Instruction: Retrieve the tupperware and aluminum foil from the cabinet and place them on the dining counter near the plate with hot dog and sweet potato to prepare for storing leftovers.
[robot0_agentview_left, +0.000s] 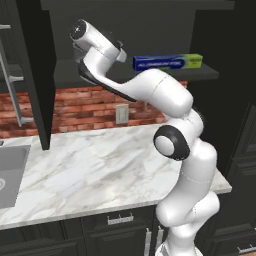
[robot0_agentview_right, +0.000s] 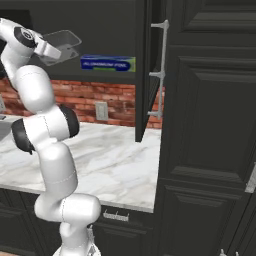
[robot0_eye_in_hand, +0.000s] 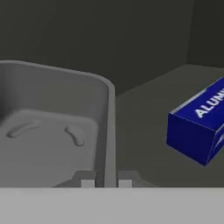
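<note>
The tupperware (robot0_eye_in_hand: 52, 131) is pinched by the fingers (robot0_eye_in_hand: 88, 181) at its near side wall: one tip is seen inside the rim, one outside, the wall between them. In the right base view the tupperware (robot0_agentview_right: 62, 45) is seen tilted at the hand, inside the open cabinet (robot0_agentview_right: 145, 70) at shelf level; whether its base rests on the shelf cannot be told.

Handling, as judged:
- Thin translucent plastic, lidless and empty, so light. Some wall flex is to be expected under a pinch.
- A one-wall grip leaves the tub hanging off to one side. Swing or rotation about the pinch line is likely if it is moved fast.
- The smooth wall is probably slippery. The rolled rim above the tips should act as a stop.
- A slow, level carry is advised.

The aluminum foil (robot0_agentview_left: 167, 62) lies flat on the same shelf, to the right of the tupperware and apart from it. In the hand view the aluminum foil (robot0_eye_in_hand: 199, 127) shows its end face.
- A cardboard box, stiff enough and light. It is best taken across its narrow width near mid-length, to avoid tipping.

The desk (robot0_agentview_left: 90, 170) below is veined marble.
</note>
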